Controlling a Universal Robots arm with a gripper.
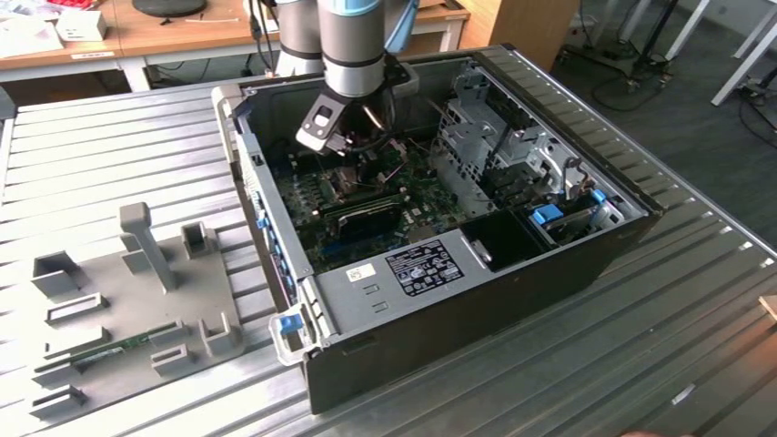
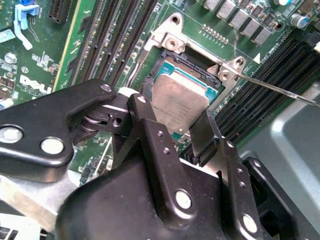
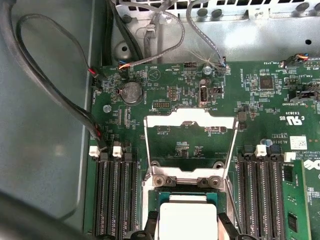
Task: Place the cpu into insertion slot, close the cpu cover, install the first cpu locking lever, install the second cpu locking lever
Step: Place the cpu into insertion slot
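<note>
I hold the cpu (image 2: 182,97) over the insertion slot (image 2: 176,61), with the cpu cover (image 3: 190,117) open.
My gripper (image 2: 172,115) is clamped on the chip, one of the fingers (image 2: 145,125) on each of two opposite edges. The slot lies straight beneath the fingertips; I cannot tell whether the chip is seated. The cover lies flat beyond the slot, its hinge edge nearest the fingers.

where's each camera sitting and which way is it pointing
Exterior view: off the arm, looking down into the open computer case; the arm shows.
Second wrist view: on the wrist, facing past the gripper holding the cpu at the insertion slot.
First wrist view: on the wrist, facing the board and open cpu cover; fingertips show.
Both wrist views share the cpu.
</note>
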